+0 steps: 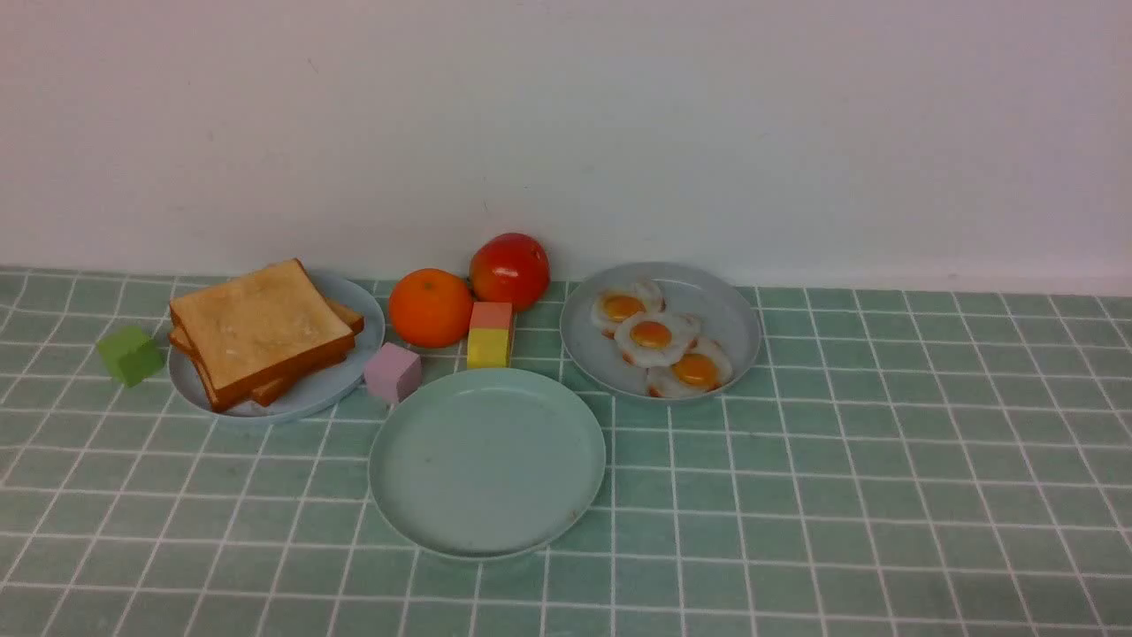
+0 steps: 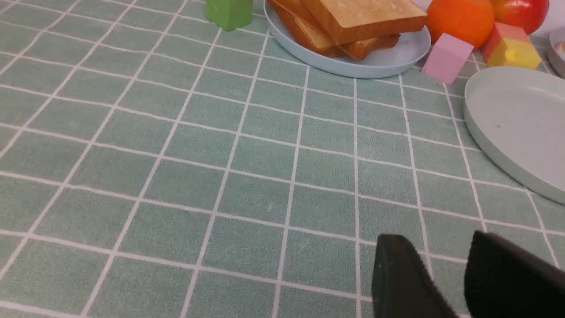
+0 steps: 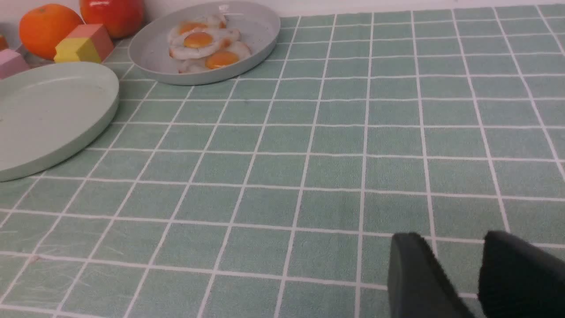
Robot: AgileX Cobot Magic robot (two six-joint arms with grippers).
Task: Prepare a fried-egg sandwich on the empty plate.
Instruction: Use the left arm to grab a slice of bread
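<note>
Your left gripper (image 2: 428, 251) stands with its fingertips apart, nothing between them, over the checked cloth (image 2: 265, 198). Your right gripper (image 3: 446, 247) is in like condition: fingertips apart, nothing held. Taking the green plate as the clock's centre, with twelve o'clock toward the wall (image 1: 566, 133), you have the following. The green plate (image 1: 486, 464) lies flat and bare; no sandwich is assembled on it. Near its rim at twelve you have a yellow block (image 1: 489, 348) and an orange-pink block (image 1: 492, 315). At eleven, just beside it, sits a pink block (image 1: 393, 372). Further out, the tomato (image 1: 510, 272) is at twelve and the orange (image 1: 432, 308) between eleven and twelve. At ten, a pale blue plate (image 1: 354, 376) carries stacked toast slices (image 1: 265, 327); beyond it lies a green block (image 1: 131, 356). At one to two, a grey plate (image 1: 725, 310) bears three fried eggs (image 1: 651, 336), overlapping.
</note>
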